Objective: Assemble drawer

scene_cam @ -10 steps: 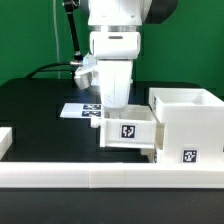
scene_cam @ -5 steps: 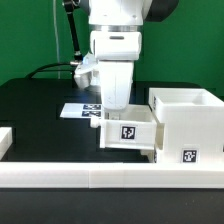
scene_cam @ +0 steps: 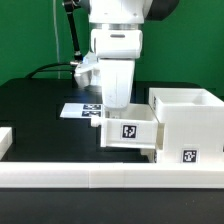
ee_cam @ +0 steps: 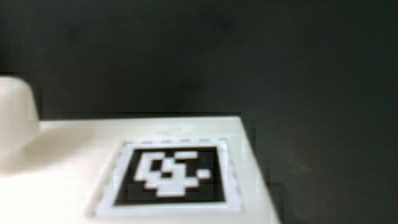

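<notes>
The arm is seen standing directly above a small white box bearing a black-and-white tag on its near face. This box is partly slid into the open side of a larger white case on the exterior view's right; the two appear to be touching. The claw is clenched.

In the wrist view a tagged white panel fills the lower part of the picture, blurred and very close; no fingertips are visible there.

The key relation is noted: the box lies straight below the claw, its sliding axis running across toward the case on the exterior view's right. The remaining push is judged to run along that axis.

The marker board lies flat on the black surface behind the arm. A white rail runs along the front edge.
</notes>
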`<state>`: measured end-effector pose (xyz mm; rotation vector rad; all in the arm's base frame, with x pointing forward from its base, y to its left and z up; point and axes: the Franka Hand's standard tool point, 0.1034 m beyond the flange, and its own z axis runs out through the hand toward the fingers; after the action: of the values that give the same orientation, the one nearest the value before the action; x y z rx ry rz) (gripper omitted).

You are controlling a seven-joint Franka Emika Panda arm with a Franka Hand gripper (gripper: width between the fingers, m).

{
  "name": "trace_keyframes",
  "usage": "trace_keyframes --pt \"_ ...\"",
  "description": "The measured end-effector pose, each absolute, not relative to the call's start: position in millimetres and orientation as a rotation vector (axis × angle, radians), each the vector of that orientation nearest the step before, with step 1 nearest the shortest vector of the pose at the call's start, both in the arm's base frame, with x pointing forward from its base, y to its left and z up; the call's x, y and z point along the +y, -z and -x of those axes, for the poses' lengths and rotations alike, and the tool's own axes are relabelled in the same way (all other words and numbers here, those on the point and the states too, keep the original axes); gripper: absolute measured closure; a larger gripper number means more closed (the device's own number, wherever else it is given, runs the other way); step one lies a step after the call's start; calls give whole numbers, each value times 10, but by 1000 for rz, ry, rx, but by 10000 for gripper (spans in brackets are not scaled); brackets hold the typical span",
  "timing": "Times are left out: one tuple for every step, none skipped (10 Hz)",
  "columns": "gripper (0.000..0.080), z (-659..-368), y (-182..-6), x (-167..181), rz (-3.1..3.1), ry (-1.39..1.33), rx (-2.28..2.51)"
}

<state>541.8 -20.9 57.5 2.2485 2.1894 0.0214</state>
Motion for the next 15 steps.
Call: trace_keyframes --pt "757 -5410 -564 -225 -2254 -18 2185" --pt "757 -5406 -558 -223 -2255 -17 2186" --pt "757 -5405 -557 -223 -2255 -17 2186" --pt "757 -5405 -557 -223 -2255 -17 2186" --pt "757 -5403 -555 -242 -2252 -20 2192" --pt "757 -5396 -550 -315 -2264 -26 2186" --pt "757 -5394 -549 -329 -2272 -24 2178" --pt "757 -5393 -547 -324 -2271 -24 2179" --pt "757 -5393 -548 -330 -2271 -24 2179" --pt "757 -5409 -566 -346 -2258 -28 2188" --pt "757 -5418 -573 -315 -2258 -28 2186" --pt "757 -5418 -572 -311 -2243 -35 2208" --pt "757 -5411 -566 -405 -2251 -73 2231" --pt "757 -5414 -571 -403 -2286 -68 2192" --pt "757 -5419 -572 -343 -2281 -66 2196"
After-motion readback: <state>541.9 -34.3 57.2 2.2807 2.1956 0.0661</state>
